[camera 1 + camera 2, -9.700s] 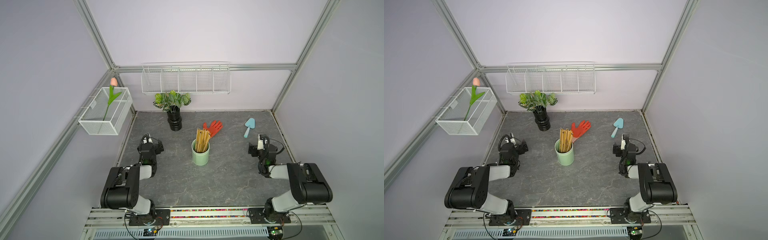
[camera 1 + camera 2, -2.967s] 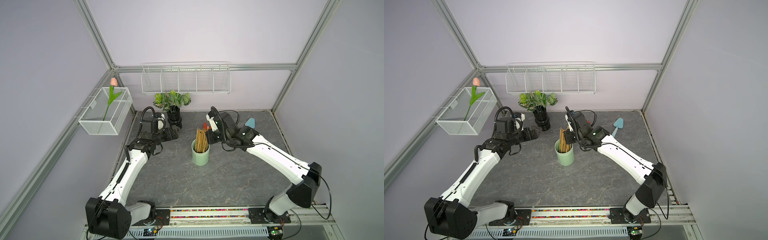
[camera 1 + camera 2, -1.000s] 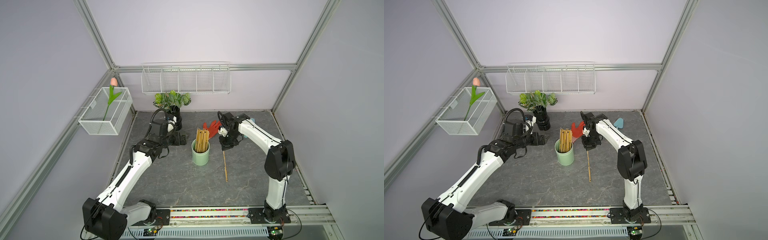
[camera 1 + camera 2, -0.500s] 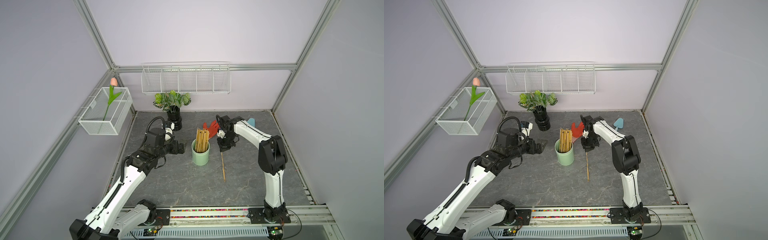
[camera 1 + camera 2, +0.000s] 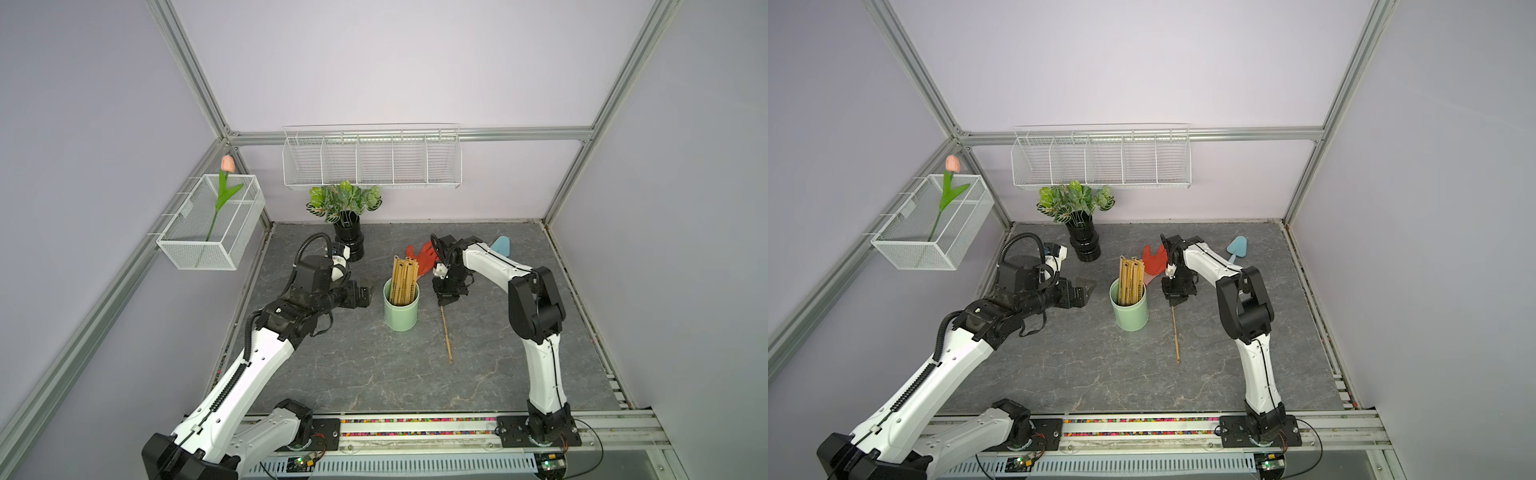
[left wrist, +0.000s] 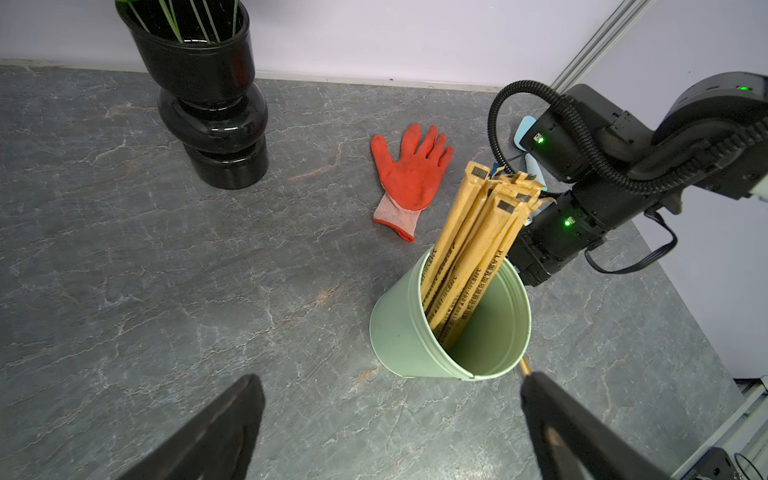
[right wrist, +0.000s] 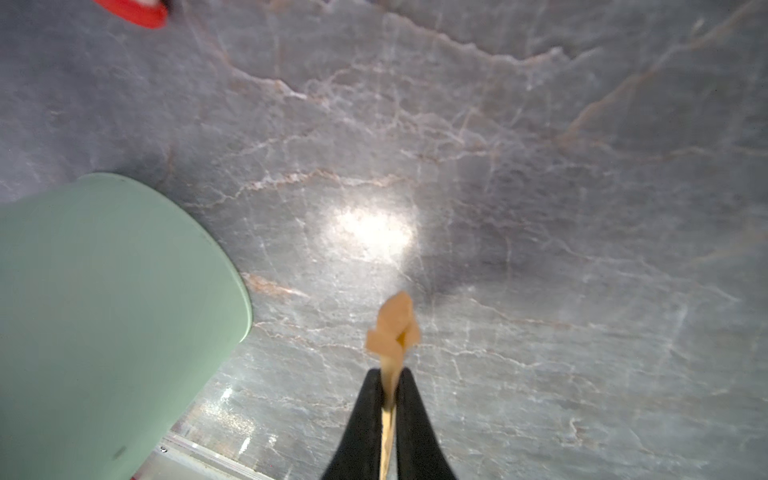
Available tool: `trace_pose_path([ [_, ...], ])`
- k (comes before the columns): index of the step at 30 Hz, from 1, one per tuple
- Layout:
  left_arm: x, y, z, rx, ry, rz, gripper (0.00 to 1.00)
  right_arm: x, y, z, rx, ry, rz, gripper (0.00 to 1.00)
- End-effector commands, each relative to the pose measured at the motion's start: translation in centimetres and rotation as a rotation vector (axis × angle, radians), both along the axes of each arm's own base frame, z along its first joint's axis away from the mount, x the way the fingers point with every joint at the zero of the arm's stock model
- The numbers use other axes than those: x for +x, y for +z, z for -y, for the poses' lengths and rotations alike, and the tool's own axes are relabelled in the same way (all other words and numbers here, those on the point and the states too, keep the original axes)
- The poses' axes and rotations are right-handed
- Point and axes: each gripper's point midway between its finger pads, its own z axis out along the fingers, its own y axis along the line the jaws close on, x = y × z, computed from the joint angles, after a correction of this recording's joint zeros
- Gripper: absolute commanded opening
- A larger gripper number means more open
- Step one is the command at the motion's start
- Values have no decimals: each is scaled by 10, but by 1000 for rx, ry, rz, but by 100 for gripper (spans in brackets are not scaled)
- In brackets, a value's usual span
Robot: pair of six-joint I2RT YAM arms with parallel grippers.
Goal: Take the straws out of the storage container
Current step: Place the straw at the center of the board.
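Top views, storage container (image 5: 401, 318): mint-green cup, upright about mid-table, somewhat nearer the back edge than the front; same in both top views.
Top views, straws (image 5: 404, 279): tan bundle standing in the cup, tops well above its rim.
Top views, single straw (image 5: 1176, 332): outside the cup, on its right; runs from the right gripper toward the table's front edge.
Top views, right gripper (image 5: 1174, 300): low, just beside the cup's right side, pointing down; jaws narrow at the single straw's upper end.
Top views, left gripper (image 5: 365, 293): left of the cup, near but apart; fingers spread wide, nothing between them.
Top views, rest: red glove (image 5: 424, 257) flat behind the cup; black vase (image 5: 349, 243) with leafy plant by the back edge, toward the left corner; pale blue trowel (image 5: 1237, 246) by the back edge, toward the right.
Left wrist, left gripper (image 6: 392, 384): both dark fingers (image 6: 232, 415) far apart, empty.
Left wrist, storage container (image 6: 399, 328): ahead of the fingers; straws (image 6: 469, 241) lean on the rim nearest the right arm, dark printing legible in part.
Right wrist, right gripper (image 7: 388, 399): black fingers pinched on the single straw (image 7: 392, 328), its crumpled end poking past them above the table (image 7: 540, 166).
Right wrist, storage container (image 7: 104, 311): blurred green wall close beside.
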Motion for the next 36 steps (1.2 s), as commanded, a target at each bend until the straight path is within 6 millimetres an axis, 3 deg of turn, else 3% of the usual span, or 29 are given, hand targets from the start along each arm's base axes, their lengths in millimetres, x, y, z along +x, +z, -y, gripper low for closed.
trace_pose_path([
  [1,-1,-2,-2,4,9,-7,100,3,-7,3,1,-29,-14,13],
  [9,0,-2,-1,6,9,-8,100,1,-9,9,-6,-53,-9,18],
  [15,0,-3,-2,9,12,-7,100,1,5,12,-10,-61,25,24],
  [19,0,-1,-3,9,19,-1,100,3,38,12,28,-63,113,27],
  [24,0,1,-4,7,21,9,100,0,100,7,92,-43,298,32],
  [29,-1,3,-5,3,22,16,100,-9,163,-16,191,33,519,39],
  [33,-2,4,-5,-1,21,19,100,-16,188,-27,212,59,611,42],
  [36,-2,4,-5,-2,19,19,100,-18,190,-35,229,78,616,42],
])
